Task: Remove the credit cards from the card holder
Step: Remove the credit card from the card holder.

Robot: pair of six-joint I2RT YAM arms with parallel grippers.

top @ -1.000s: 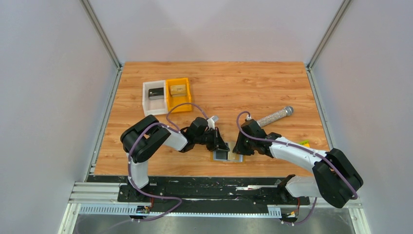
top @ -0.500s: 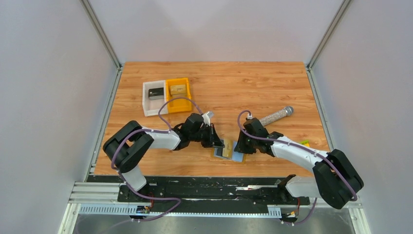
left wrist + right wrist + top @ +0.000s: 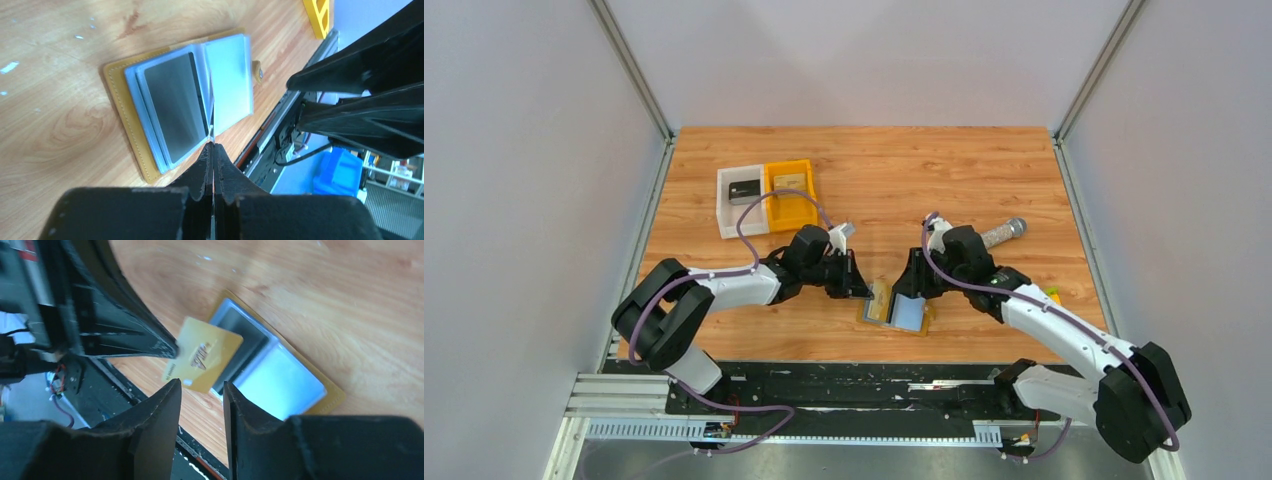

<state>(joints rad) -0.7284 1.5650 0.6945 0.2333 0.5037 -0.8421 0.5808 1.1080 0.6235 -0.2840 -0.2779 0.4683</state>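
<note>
Mustard-tan card holder (image 3: pixel 131 116) w/ lt-blue panels (image 3: pixel 227 75); gold card (image 3: pixel 202 361); wood-grain table (image 3: pixel 904 170).

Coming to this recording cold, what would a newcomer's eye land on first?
First, the gold card, pinched at its edge by the left gripper and tilted over the open card holder near the front edge of the table. Next, the right gripper hovering close over the same spot, jaws apart and empty, and a grey card lying in one pocket.

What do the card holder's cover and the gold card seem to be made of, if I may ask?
Card holder cover: probably leather or imitation, matte tan with visible edge stitching. Gold card: likely rigid plastic, metallic gold sheen, flat and unbent.
</note>
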